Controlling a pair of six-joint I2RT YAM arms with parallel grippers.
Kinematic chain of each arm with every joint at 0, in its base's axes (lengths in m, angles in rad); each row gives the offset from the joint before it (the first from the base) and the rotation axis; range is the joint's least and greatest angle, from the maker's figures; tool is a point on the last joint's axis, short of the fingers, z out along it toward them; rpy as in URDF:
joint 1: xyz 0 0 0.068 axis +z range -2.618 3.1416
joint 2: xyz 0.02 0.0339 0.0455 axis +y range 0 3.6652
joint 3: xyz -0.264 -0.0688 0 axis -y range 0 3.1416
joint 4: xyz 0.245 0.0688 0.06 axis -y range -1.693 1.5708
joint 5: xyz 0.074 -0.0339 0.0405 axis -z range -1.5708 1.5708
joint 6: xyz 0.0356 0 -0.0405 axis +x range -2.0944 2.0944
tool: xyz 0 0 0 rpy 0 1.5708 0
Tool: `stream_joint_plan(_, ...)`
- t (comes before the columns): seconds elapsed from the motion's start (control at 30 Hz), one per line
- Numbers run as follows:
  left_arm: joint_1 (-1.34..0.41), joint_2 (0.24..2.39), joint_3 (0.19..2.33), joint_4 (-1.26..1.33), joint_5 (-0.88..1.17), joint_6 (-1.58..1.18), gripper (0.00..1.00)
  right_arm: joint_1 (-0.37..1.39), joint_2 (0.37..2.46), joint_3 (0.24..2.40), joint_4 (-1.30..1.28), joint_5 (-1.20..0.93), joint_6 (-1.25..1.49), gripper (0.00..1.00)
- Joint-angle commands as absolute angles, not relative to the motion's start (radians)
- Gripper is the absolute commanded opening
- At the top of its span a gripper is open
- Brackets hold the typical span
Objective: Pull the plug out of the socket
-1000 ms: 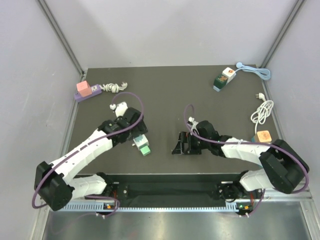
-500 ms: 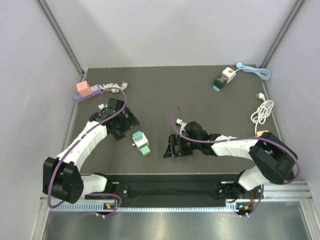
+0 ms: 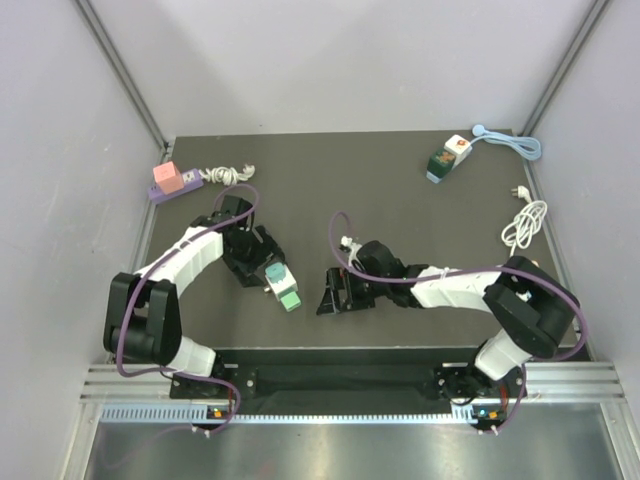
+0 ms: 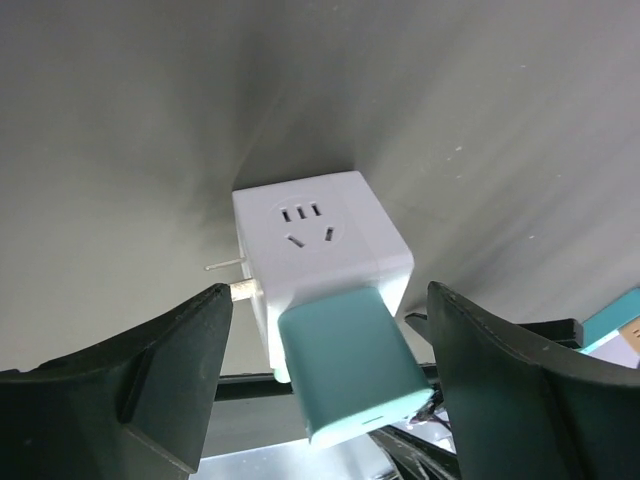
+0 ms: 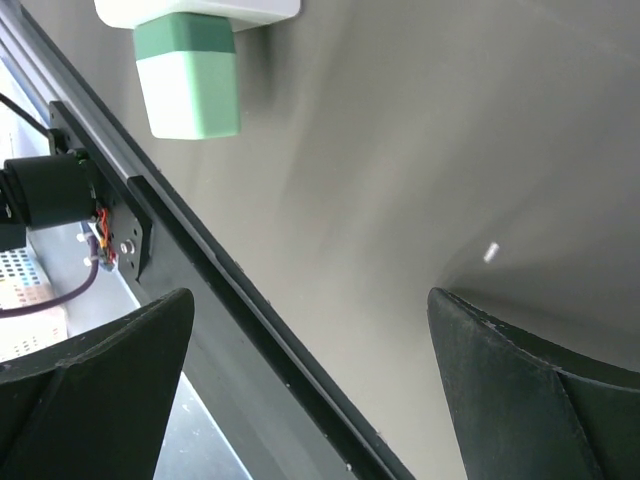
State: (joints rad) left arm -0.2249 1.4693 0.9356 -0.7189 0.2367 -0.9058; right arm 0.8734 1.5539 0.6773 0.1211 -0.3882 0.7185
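A white cube socket [image 3: 275, 273] lies on the dark table with a teal plug [image 3: 290, 298] pushed into its top. My left gripper [image 3: 263, 268] is at the socket's left. In the left wrist view the socket [image 4: 320, 235] and plug [image 4: 350, 375] sit between the spread fingers [image 4: 150, 390], with a gap on each side. My left gripper [image 4: 330, 385] is open and grips nothing. My right gripper [image 3: 328, 297] is open just right of the plug. In the right wrist view the light green plug [image 5: 188, 85] in the socket's near side is at the top left, ahead of my right gripper [image 5: 310, 390].
A purple power strip with a pink plug [image 3: 170, 182] and a coiled white cable [image 3: 226, 175] lie at the back left. Another white and green socket [image 3: 447, 158] with a blue cable [image 3: 512, 143] is back right. A white cable [image 3: 523, 225] lies right. The table's front rail [image 5: 150, 220] is close.
My left gripper backed away from the socket to the left, then came back with its fingers on either side of the plug. My right gripper slid left toward the plug.
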Motion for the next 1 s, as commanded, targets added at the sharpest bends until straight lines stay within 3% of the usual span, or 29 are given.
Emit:
stream_joint_plan(0.0, -0.221, 1.463, 0.989, -0.726, 0.255, -0.914, 0.83, 0.9, 1.575, 0.73, 0.158, -0.38, 0.718, 1.0)
stream_joint_plan(0.53, -0.227, 1.508, 0.999, -0.764, 0.216, -0.956, 0.77, 0.923, 1.646, 0.801, 0.199, -0.411, 0.713, 1.0)
stream_joint_plan(0.97, -0.261, 1.583, 1.003, -0.779, 0.201, -0.942, 0.81, 0.933, 1.759, 0.847, 0.402, -0.529, 0.785, 1.0)
